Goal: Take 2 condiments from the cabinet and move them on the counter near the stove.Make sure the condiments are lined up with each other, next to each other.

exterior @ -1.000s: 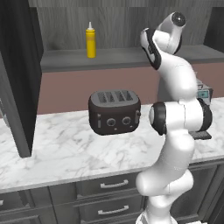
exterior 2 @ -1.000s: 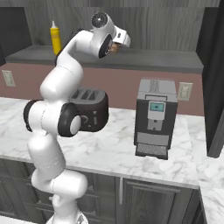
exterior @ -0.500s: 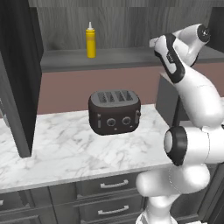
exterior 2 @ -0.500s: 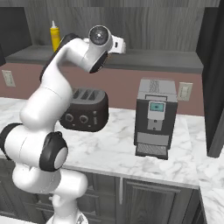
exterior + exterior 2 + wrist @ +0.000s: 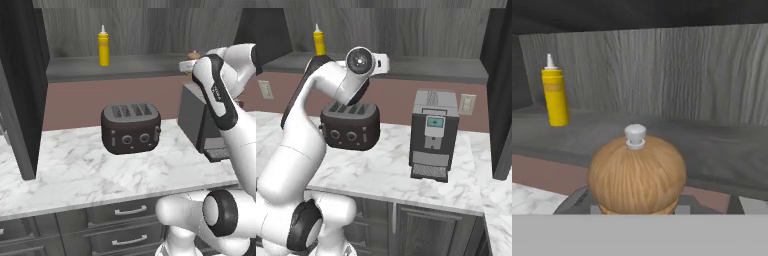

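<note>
Pepper mill [image 5: 637,175] sits between the closed-in fingers of the gripper [image 5: 192,62], its rounded wooden head and small pale knob just in front of the hand camera; the jaws look clamped on the body below the head, though the contact itself is hidden. From the left base camera the mill's brown top shows just beyond the hand, at the front edge of the cabinet shelf [image 5: 130,67], well right of the toaster [image 5: 131,127] and above the coffee machine [image 5: 433,135].

Yellow squeeze bottle [image 5: 103,46] stands upright on that shelf, far to the left of the mill — above and behind the toaster, untouched.

Risks, as judgement:
- Grip is low on a rounded, smooth piece — the mill could tilt or slip if swung fast.
- Carrying it down past the coffee machine leaves little room; a clipped top would knock it loose.
- Stove is not in sight, so the placing spot on the counter [image 5: 75,170] is unknown.
- Bottle is tall and narrow, easily toppled later.
</note>
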